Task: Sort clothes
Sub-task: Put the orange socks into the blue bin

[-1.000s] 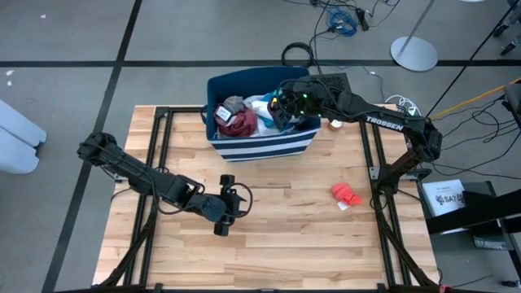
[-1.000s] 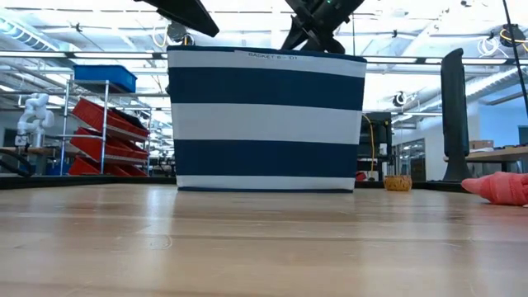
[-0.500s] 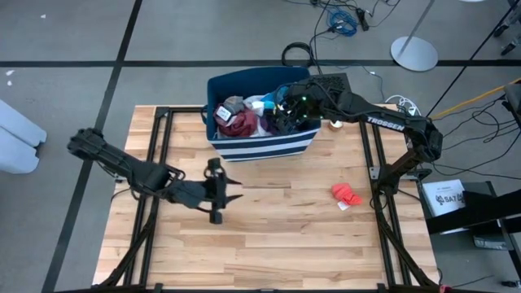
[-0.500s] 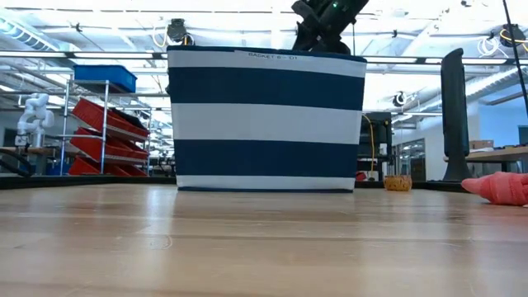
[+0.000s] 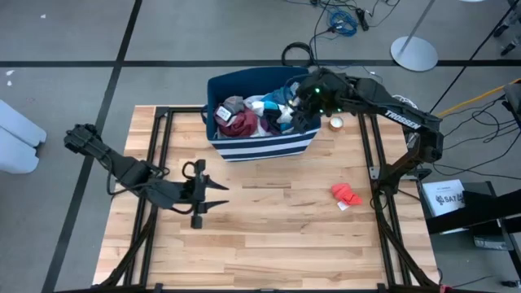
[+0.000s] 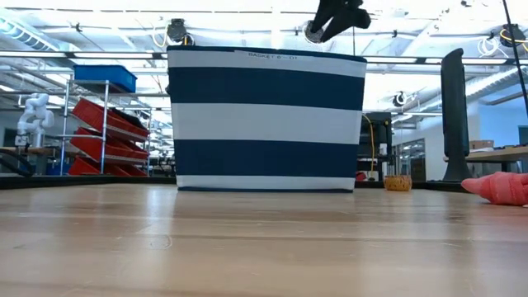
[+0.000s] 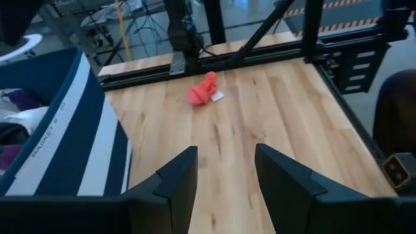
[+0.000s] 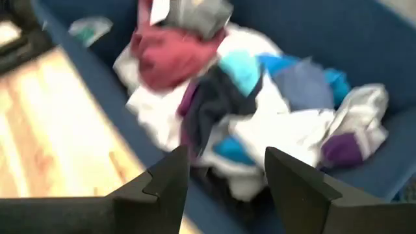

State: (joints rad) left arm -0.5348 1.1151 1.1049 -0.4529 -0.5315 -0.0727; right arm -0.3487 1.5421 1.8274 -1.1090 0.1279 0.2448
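The navy bin with white stripes stands at the table's far middle, also in the low view. It holds a heap of clothes: maroon, white, bright blue, dark and a grey piece. A red piece lies on the table at the right, also in the left wrist view. My right gripper hovers open and empty above the bin's right part. My left gripper is open and empty above the table's left middle.
A small round object sits on the table right of the bin. Black frame rails run along the table's left and right sides. Bare wood lies between my left gripper and the red piece.
My right gripper has risen out of the bin and shifted a little toward the table's right edge, holding nothing. My left gripper has drawn back toward the table's left edge and a little toward the far edge, turning so that its fingers point toward the right.
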